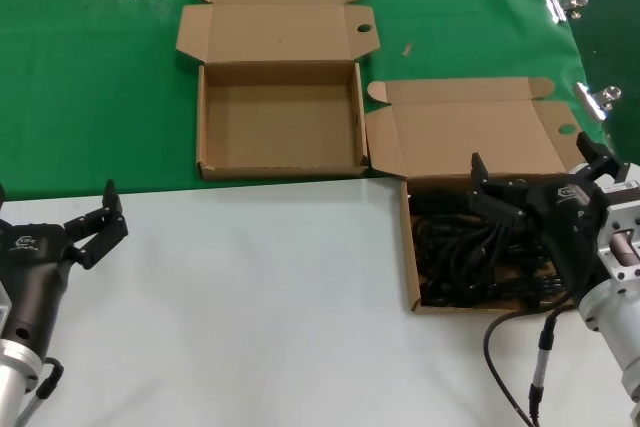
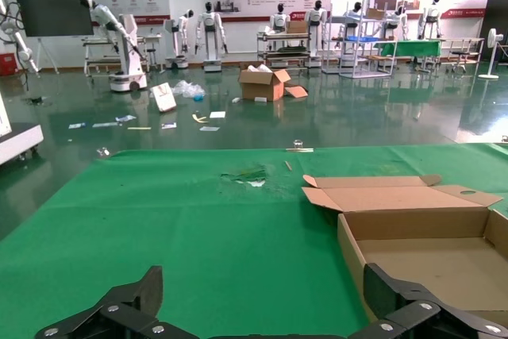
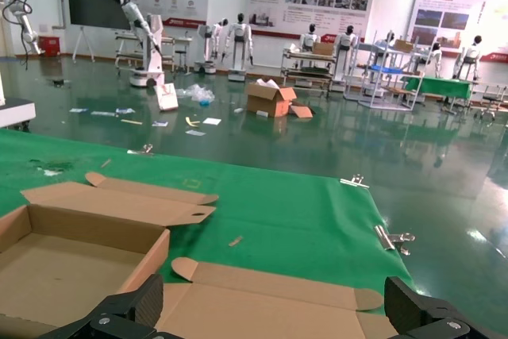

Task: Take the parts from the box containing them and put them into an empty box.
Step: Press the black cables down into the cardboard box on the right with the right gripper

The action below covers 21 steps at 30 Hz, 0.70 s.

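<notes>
The parts, coiled black cables [image 1: 470, 257], fill the box containing them [image 1: 407, 247] at the right, with its lid flap [image 1: 480, 132] folded back. My right gripper [image 1: 534, 165] hovers open over that box's far side, nothing between its fingers. In the right wrist view it [image 3: 274, 307] faces the lid flap [image 3: 262, 299], and the cables are hidden. The empty box [image 1: 280, 117] lies open on the green mat, farther back and to the left; its wall [image 2: 349, 252] also shows in the left wrist view. My left gripper [image 1: 105, 219] waits open at the near left.
A green mat [image 1: 100, 77] covers the far half of the table and a white surface [image 1: 250, 297] the near half. Metal clips [image 1: 560, 5] [image 1: 598, 99] sit at the mat's right edge. My own thick cable [image 1: 510, 347] hangs near the right arm.
</notes>
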{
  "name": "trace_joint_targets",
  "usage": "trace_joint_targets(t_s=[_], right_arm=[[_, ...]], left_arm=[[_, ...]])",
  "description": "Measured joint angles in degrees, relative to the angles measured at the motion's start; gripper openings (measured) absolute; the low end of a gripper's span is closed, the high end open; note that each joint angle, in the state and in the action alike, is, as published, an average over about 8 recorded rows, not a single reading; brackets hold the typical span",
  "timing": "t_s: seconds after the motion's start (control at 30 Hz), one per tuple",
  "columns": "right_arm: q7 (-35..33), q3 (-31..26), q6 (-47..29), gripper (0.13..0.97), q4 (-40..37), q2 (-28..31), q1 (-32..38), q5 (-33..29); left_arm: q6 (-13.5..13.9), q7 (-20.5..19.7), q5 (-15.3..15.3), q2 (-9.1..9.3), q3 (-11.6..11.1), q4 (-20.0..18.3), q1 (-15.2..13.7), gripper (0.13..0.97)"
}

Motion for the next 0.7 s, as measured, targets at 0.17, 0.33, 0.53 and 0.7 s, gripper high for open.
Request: trace_joint_targets(t_s=[0.17, 0.33, 0.53, 0.7], right_arm=[[0.1, 0.0, -0.1, 0.966, 0.2, 0.0, -0.1, 0.1], [0.2, -0.4, -0.2, 0.966, 0.8, 0.3, -0.4, 0.2], [0.5, -1.7, -0.2, 0.966, 1.1, 2.1, 0.0, 0.2], [1.9, -4.1, -0.8, 0.966, 1.7, 6.1, 1.4, 0.6]], left_arm=[[0.0, 0.0, 0.0, 0.00, 0.0, 0.0, 0.0, 0.848], [0.0, 0.0, 0.0, 0.00, 0.0, 0.0, 0.0, 0.821], [0.0, 0.0, 0.0, 0.00, 0.0, 0.0, 0.0, 0.714], [0.0, 0.0, 0.0, 0.00, 0.0, 0.0, 0.0, 0.622]])
